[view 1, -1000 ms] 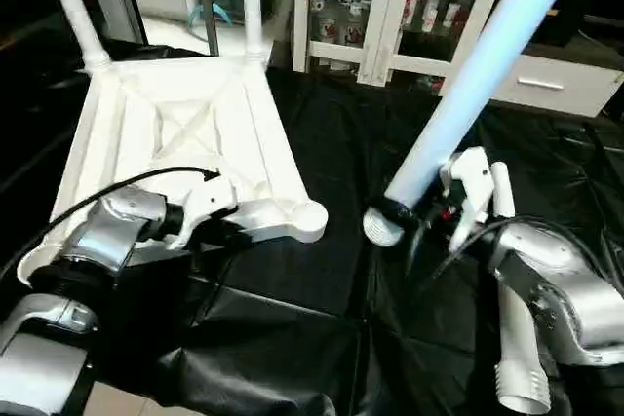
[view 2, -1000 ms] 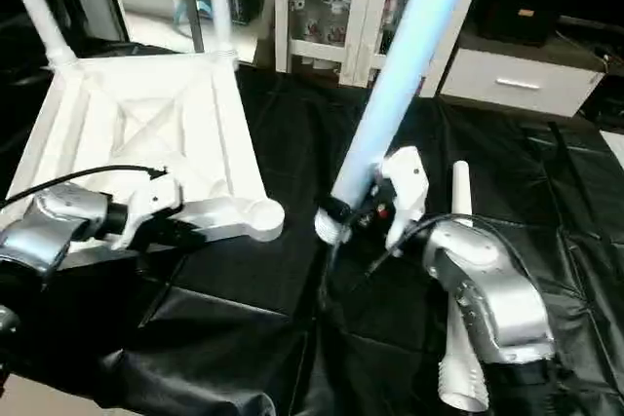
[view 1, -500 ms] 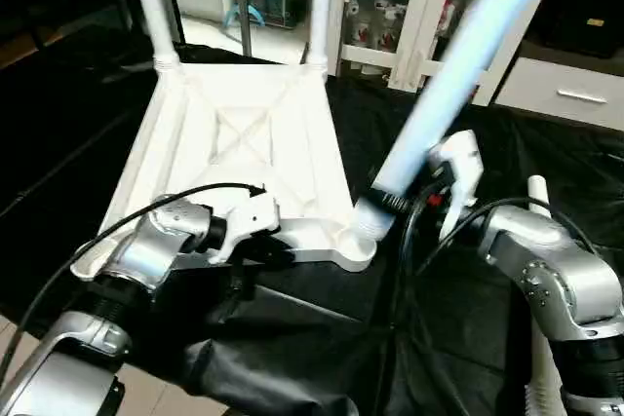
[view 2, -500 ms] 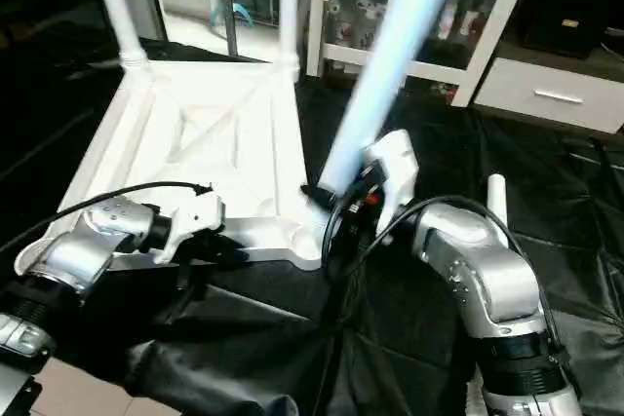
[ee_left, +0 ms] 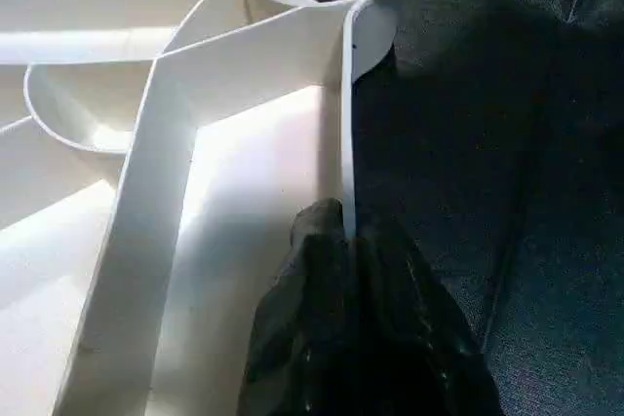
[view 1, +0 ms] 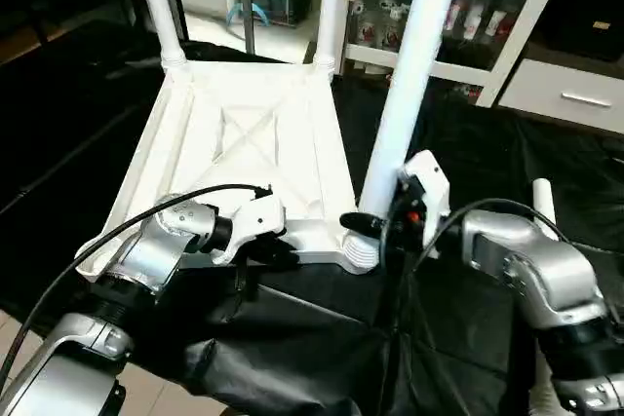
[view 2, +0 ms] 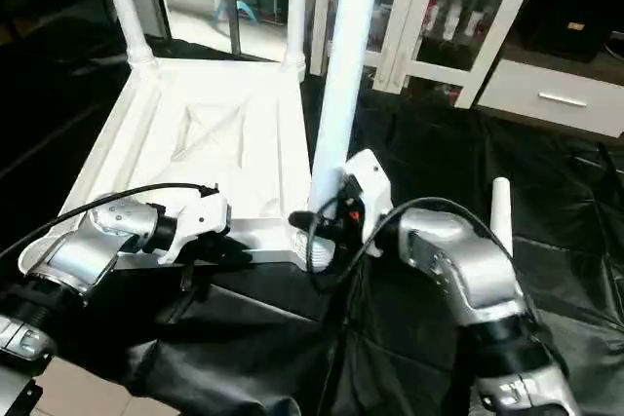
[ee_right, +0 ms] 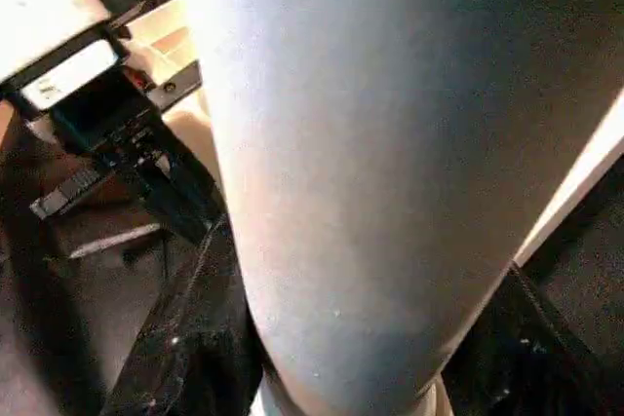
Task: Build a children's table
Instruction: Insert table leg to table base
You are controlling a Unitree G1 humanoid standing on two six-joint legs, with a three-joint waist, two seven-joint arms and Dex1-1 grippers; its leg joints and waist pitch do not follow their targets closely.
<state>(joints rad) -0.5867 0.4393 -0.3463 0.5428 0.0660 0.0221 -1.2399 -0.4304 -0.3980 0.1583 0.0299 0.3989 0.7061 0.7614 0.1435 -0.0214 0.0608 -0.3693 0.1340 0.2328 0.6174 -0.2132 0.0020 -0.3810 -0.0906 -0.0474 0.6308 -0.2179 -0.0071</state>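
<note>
The white table top (view 1: pixel 244 133) lies ribbed side up on the black-covered tabletop (view 1: pixel 468 143), two legs already standing in its far corners. The left hand (ee_left: pixel 346 241) pinches its near rim. The right hand (view 1: pixel 375 226) grips a third leg (view 1: pixel 409 75) upright at the near corner socket (view 1: pixel 359 252). White glass-door cabinets (view 1: pixel 468 17) stand behind.

Left end effector (ee_left: pixel 343 241) pinched closed, forearm angled inward; right end effector (view 1: pixel 375 226) clamped, wrist bent.
</note>
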